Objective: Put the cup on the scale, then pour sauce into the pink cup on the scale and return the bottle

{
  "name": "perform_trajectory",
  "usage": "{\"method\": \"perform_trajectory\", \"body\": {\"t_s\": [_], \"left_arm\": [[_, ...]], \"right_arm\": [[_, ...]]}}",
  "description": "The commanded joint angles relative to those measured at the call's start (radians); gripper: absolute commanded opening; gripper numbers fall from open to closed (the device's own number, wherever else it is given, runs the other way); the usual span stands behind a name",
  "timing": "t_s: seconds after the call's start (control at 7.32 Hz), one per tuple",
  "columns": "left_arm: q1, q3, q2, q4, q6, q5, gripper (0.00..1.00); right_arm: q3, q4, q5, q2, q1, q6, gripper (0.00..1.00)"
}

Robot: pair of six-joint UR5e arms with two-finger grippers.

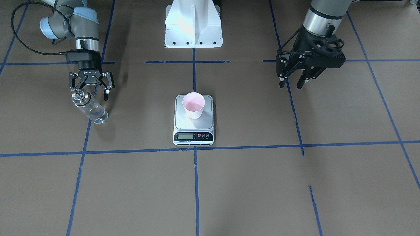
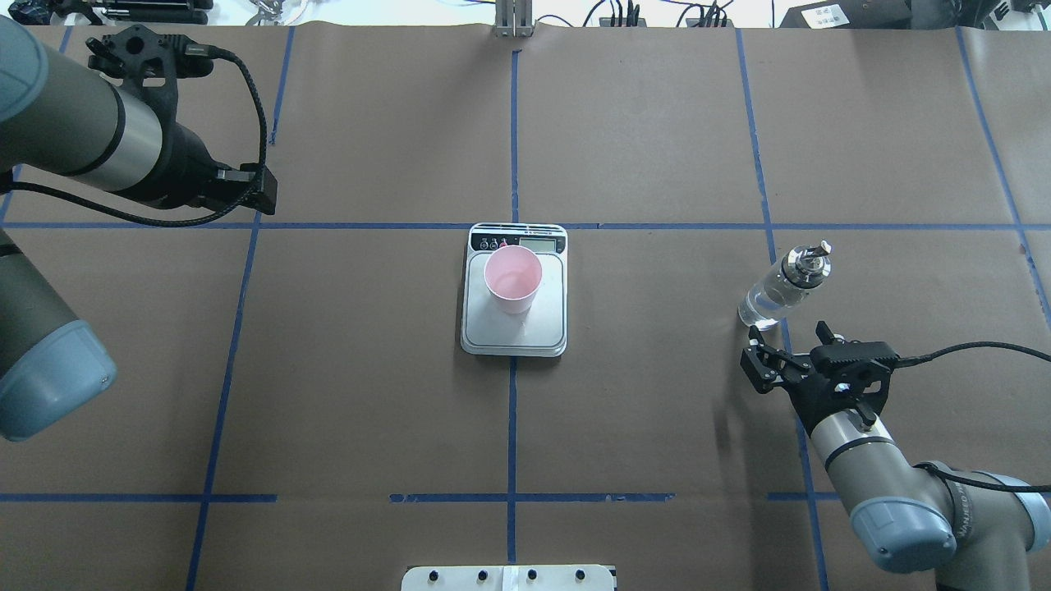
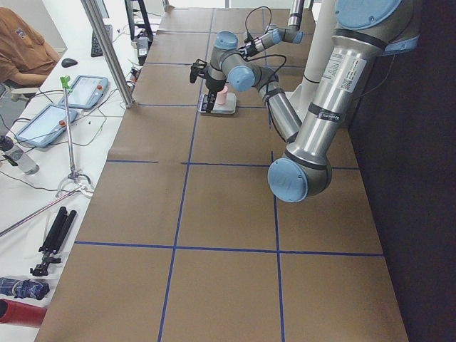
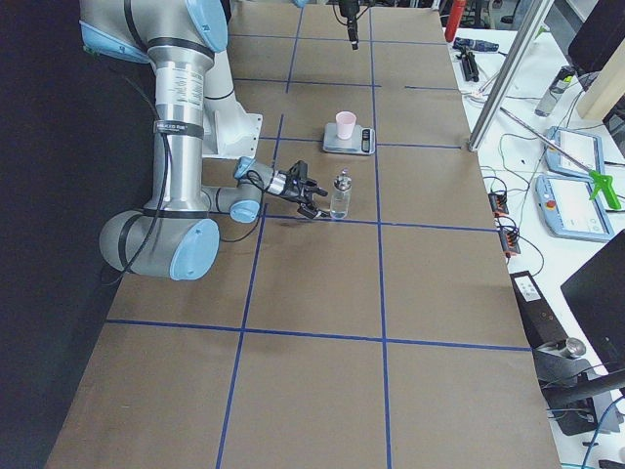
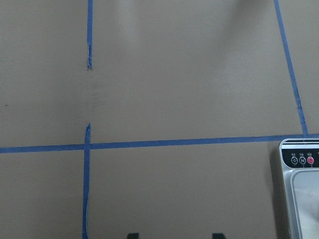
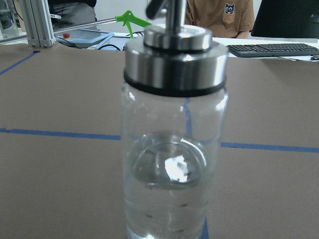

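Pink cup point(image 1: 193, 105) sits on the scale point(image 1: 187, 124) mid-frame. Glass bottle point(image 1: 90, 109) stands at left, right jaws spread just beside it. Left jaws spread, upper right.

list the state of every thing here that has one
flat silver square digital scale: lying flat on brown table
small pale pink paper cup: upright on the scale
clear glass bottle with metal cap: upright on table, partly full, unheld
right gripper: jaws open, empty, near bottle
left gripper: jaws open, empty
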Motion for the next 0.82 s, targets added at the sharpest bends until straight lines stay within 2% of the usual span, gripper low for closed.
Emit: {"method": "perform_trajectory", "body": {"t_s": [0.0,0.27,0.55,0.68], "left_arm": [[0.0,-0.005,0.001,0.007,0.0,-0.001,0.59],[0.0,-0.005,0.004,0.009,0.0,-0.001,0.59],[0.001,0.004,0.007,0.007,0.002,0.001,0.59],[0.001,0.006,0.009,0.007,0.003,0.001,0.59]], "right_arm": [[0.078,0.002,0.025,-0.105,-0.034,0.0,1.0],[0.115,0.097,0.129,-0.218,-0.032,-0.01,1.0],[0.106,0.293,0.278,-0.343,-0.013,-0.084,1.0],[0.1,0.345,0.383,-0.354,0.059,-0.159,1.0]]}}
